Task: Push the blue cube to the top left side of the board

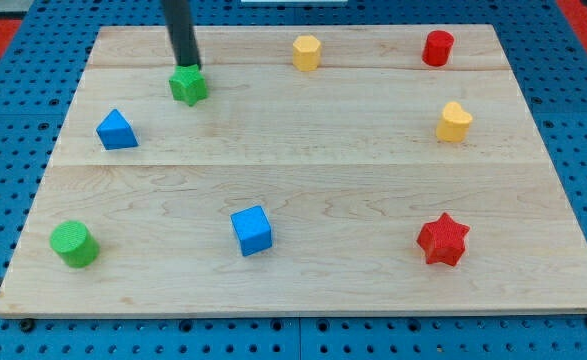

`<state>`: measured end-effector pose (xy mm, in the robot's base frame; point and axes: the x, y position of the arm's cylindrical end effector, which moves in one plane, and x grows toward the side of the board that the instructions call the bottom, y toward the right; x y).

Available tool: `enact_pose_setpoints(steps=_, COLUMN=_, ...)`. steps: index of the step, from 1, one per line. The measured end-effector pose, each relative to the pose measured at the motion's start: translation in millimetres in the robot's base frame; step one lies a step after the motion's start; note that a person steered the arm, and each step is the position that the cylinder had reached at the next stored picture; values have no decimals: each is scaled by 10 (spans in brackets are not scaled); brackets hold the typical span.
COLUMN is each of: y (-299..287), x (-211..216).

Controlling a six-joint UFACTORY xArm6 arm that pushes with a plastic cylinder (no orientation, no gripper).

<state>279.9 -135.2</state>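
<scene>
My tip (188, 66), a bare rod end effector holding nothing, touches the green star (188, 86) near the tabletop (303, 290) top left. The blue cube (251, 230) sits well below, slightly right.

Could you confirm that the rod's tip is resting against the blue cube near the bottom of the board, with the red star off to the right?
Not quite. In the camera view my tip is up at the top left, against the green star, not the blue cube. The cube sits apart near the board's bottom, with the red star to its right.
</scene>
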Motion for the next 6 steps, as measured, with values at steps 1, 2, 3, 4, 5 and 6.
enact_pose_setpoints(steps=1, y=-642, x=-81)
enact_pose_setpoints(steps=2, y=-136, x=469)
enact_pose_setpoints(steps=3, y=838, x=519)
enact_pose_setpoints(steps=4, y=933, x=702)
enact_pose_setpoints(steps=5, y=1134, x=1335)
enact_pose_setpoints(steps=6, y=1278, x=1969)
